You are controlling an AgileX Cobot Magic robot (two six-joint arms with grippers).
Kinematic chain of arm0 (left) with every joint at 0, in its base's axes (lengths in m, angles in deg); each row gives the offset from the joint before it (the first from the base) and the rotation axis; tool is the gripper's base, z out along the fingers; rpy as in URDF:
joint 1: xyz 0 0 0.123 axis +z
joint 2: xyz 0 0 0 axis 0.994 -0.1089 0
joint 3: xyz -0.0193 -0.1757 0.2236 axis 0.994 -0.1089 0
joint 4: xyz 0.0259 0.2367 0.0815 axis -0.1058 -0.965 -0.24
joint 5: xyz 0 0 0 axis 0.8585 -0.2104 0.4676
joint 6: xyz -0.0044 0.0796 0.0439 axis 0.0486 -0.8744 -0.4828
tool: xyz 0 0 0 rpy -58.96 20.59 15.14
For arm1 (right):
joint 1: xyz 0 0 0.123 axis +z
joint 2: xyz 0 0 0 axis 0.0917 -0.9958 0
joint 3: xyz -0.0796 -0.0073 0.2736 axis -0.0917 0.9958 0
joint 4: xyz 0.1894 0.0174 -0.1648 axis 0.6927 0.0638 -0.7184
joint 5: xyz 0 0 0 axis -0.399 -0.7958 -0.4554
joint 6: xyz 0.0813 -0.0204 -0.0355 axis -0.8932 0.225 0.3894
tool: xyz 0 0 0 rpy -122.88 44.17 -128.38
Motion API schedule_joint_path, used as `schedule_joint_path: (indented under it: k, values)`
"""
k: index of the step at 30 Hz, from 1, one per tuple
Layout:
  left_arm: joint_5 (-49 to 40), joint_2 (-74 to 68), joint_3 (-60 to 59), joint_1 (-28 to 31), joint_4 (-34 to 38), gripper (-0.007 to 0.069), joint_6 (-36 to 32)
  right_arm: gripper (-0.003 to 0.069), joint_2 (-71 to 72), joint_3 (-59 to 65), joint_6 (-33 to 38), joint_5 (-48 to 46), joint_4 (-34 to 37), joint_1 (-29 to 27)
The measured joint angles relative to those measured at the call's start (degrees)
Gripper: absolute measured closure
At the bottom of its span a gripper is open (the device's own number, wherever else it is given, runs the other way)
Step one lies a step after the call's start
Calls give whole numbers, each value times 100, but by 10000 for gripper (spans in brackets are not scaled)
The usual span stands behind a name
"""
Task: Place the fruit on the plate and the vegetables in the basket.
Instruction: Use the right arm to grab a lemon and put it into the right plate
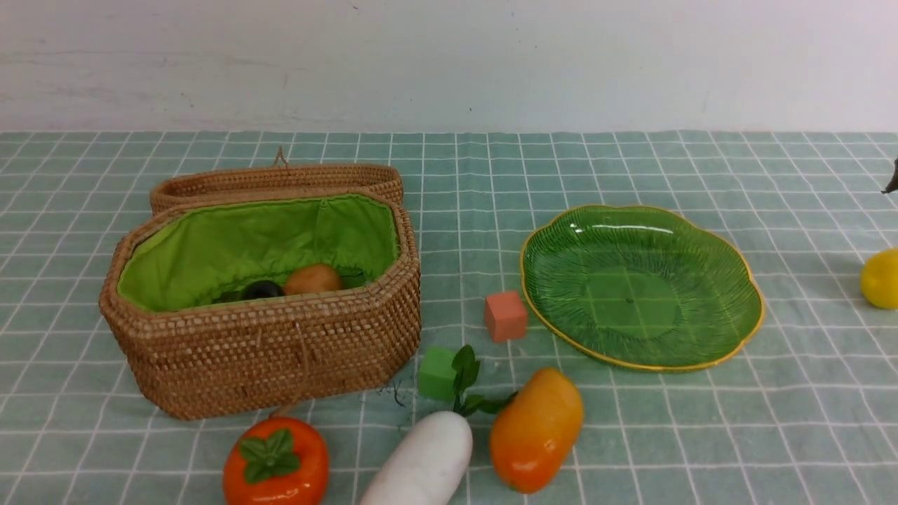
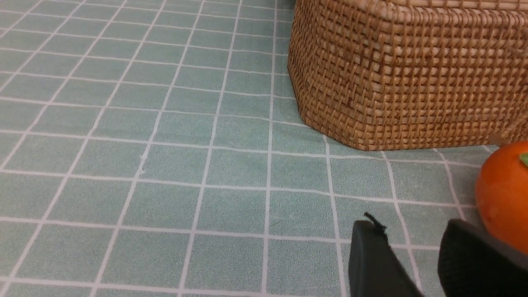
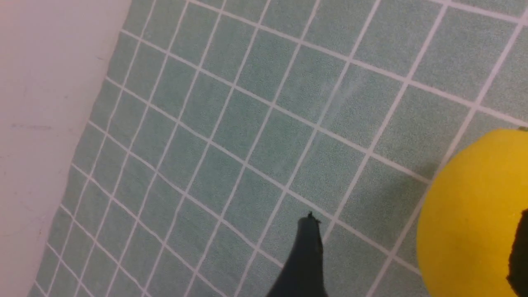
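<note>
A yellow lemon [image 3: 466, 214] lies on the checked tablecloth [image 1: 807, 175] at the table's far right, between the widely spread fingers of the right gripper [image 3: 416, 218]. One fingertip [image 3: 307, 235] stands clear of the fruit; whether the other touches it cannot be told. To the lemon's left sits the gold-rimmed green glass plate [image 1: 603, 245], with a salmon-pink cube [image 1: 505, 315] just beside its rim. Nearer the front edge, the mango [image 1: 537, 429] lies next to the white radish [image 1: 424, 463] (whose green leaves reach toward a green cube [image 1: 436, 373]). The persimmon [image 1: 276, 461] sits further left, just in front of the wicker basket [image 1: 280, 358]. All three fruits are on the cloth, off the plate. Inside the basket's green lining, a potato [image 1: 312, 279] and an eggplant [image 1: 262, 289] rest side by side; the lid [image 1: 277, 179] lies open behind. The left gripper [image 2: 412, 235] hangs low beside the persimmon, its fingers apart with only cloth between them.
</note>
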Motion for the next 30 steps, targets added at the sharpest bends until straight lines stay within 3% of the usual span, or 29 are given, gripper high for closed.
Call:
schedule_joint_path:
  k: [7, 30]
  values:
    - [0, 0, 0, 0, 0, 386, 0, 50, -198, -6, 0, -213, 11, 0]
    - [0, 0, -5, 0, 0, 386, 0, 64, -641, -24, 0, 591, 409, -113]
